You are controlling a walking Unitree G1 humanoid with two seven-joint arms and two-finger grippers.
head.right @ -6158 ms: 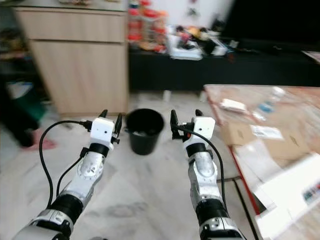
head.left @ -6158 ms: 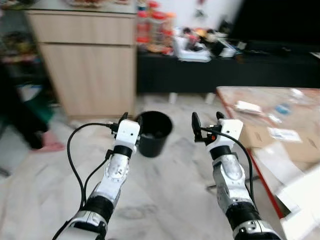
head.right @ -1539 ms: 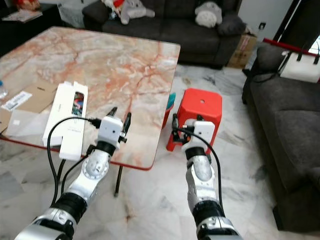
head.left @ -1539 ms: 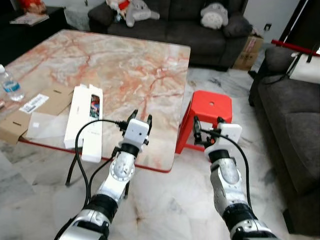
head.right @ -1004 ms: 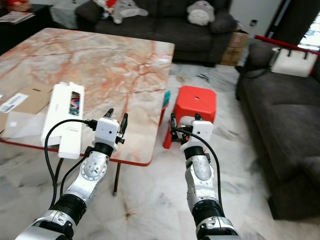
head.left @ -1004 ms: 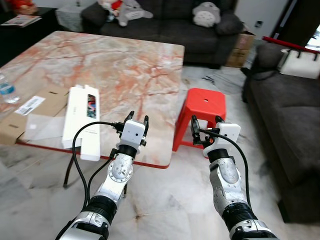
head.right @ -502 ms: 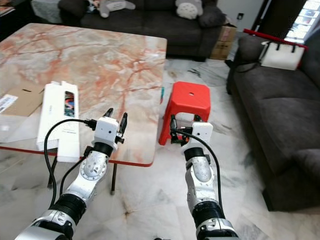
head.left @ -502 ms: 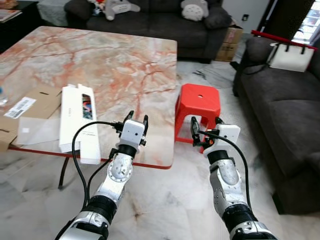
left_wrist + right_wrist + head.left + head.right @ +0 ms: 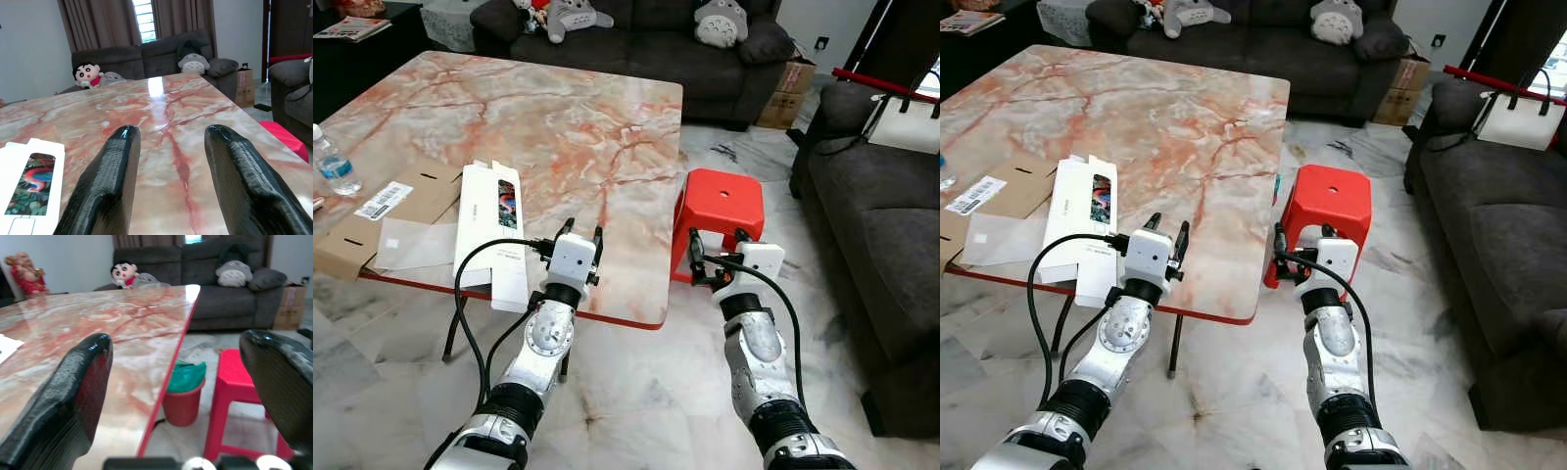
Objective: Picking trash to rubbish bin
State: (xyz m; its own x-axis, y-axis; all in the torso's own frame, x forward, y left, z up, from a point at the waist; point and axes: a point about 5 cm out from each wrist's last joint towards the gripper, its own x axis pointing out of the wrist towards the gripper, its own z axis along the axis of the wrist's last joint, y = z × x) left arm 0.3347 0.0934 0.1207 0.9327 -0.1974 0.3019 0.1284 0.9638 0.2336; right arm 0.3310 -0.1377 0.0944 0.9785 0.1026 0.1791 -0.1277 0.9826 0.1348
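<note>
On the marble table [image 9: 558,108] lies a long white box [image 9: 492,230] with a colourful picture, close to the near edge. Left of it are a clear plastic sheet [image 9: 411,243], flat cardboard [image 9: 382,211] and a water bottle [image 9: 335,168]. My left gripper [image 9: 584,229] is open and empty, held just over the table's near edge, right of the box. My right gripper [image 9: 717,238] is open and empty in front of the red stool [image 9: 724,201]. In the right wrist view a small red bucket [image 9: 182,404] with a green liner stands under the table beside the stool.
A dark sofa [image 9: 646,29] with soft toys runs behind the table, and another sofa [image 9: 891,225] stands on the right with a white handbag [image 9: 909,125] on it. A cardboard box [image 9: 790,83] sits in the far corner. Marble floor lies between table and right sofa.
The camera has swung from a black bin by a cabinet to this table, and lately shifted slightly left. Both grippers have stayed open and empty in front of me.
</note>
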